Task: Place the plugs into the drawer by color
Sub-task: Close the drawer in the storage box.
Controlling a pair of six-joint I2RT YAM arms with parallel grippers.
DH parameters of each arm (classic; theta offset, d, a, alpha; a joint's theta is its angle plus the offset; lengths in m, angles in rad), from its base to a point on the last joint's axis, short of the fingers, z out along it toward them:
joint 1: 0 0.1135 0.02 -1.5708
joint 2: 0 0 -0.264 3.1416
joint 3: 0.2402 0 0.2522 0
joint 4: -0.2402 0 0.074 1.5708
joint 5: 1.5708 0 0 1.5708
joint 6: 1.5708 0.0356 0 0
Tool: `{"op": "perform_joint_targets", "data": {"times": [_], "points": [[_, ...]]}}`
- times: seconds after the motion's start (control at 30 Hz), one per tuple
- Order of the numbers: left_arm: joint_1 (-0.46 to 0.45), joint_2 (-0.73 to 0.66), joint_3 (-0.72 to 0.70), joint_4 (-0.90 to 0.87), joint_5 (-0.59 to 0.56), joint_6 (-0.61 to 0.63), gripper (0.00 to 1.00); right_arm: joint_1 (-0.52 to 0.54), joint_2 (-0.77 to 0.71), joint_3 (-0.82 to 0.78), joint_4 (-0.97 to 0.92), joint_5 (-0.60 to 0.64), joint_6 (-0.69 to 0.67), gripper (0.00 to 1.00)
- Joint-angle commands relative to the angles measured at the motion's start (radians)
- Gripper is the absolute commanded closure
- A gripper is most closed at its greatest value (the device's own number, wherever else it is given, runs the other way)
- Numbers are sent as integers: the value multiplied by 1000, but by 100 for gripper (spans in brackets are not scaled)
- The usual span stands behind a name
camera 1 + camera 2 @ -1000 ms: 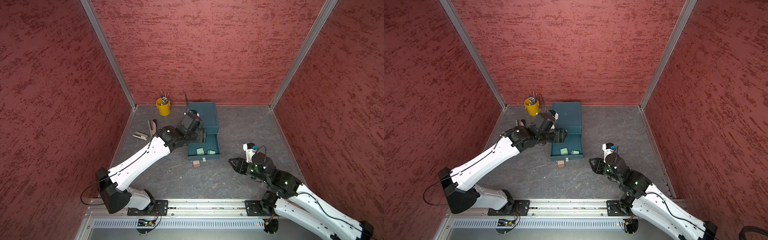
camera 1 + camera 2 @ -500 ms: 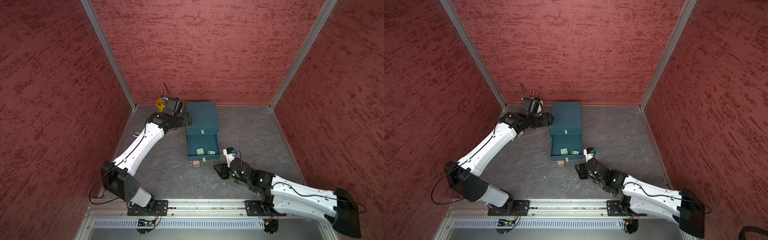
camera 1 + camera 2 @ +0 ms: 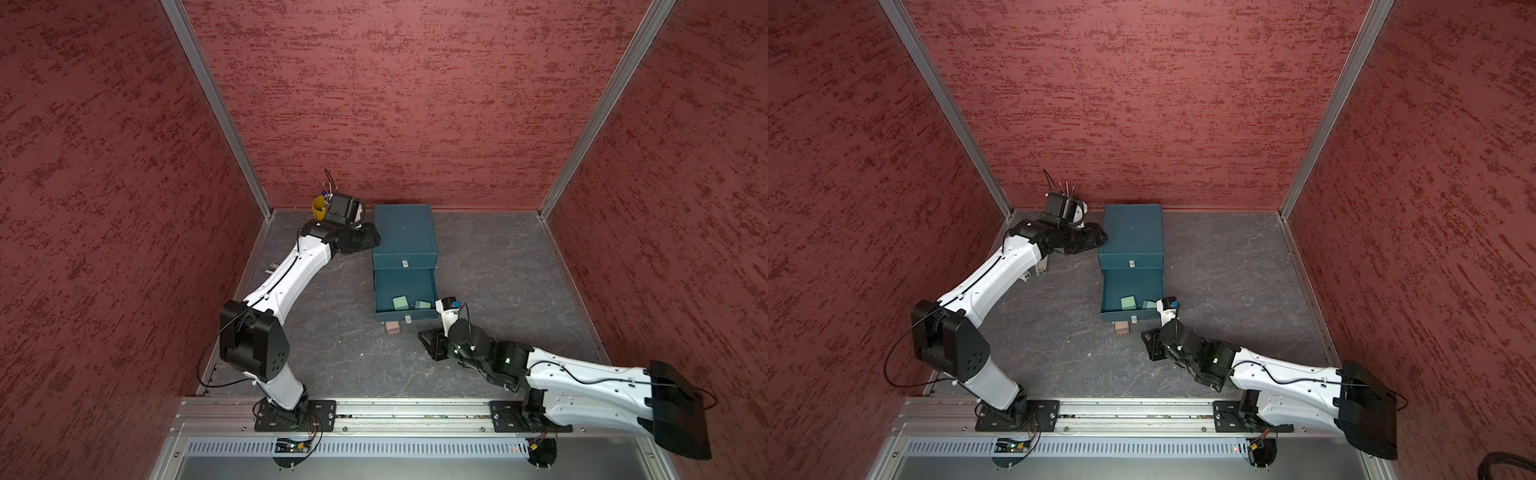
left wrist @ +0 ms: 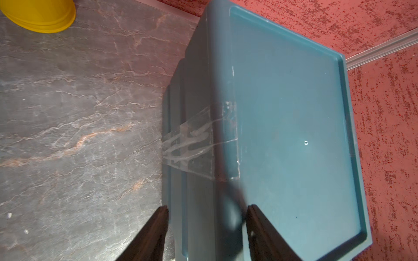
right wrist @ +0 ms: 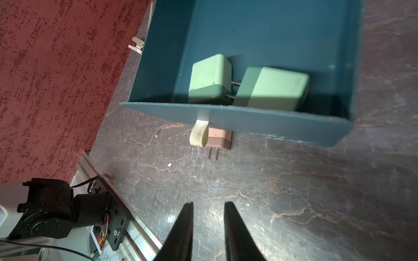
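Inside open drawer (image 5: 165,56): 2 green plugs (image 5: 210,76) (image 5: 271,88); left end effector (image 4: 205,209) wide, right end effector (image 5: 208,204) narrow, seemingly empty.

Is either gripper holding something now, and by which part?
Right gripper: nothing. Left gripper: its jaws straddle the top side edge of the drawer cabinet; a firm hold cannot be told.

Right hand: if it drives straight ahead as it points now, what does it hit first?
Probably the pinkish plug on the table, prongs facing the right hand, just before the drawer front. Height unclear; it might meet the front instead.
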Motion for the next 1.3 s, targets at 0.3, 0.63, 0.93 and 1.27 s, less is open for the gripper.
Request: {"op": "perform_joint_targets", "data": {"times": [0.3,0.63,0.93,1.27], "points": [[4,-12,-75,26,14,8,46,11,154,89,97,199,-78,72],[3,-5,-71,10,-5,46,46,2,286,189,162,274,-207,72],[-7,1,-66,-10,-25,87,47,-52,448,254,302,283,-307,72],[-27,-5,-80,-19,-69,115,47,-78,619,344,514,448,-526,74]]}}
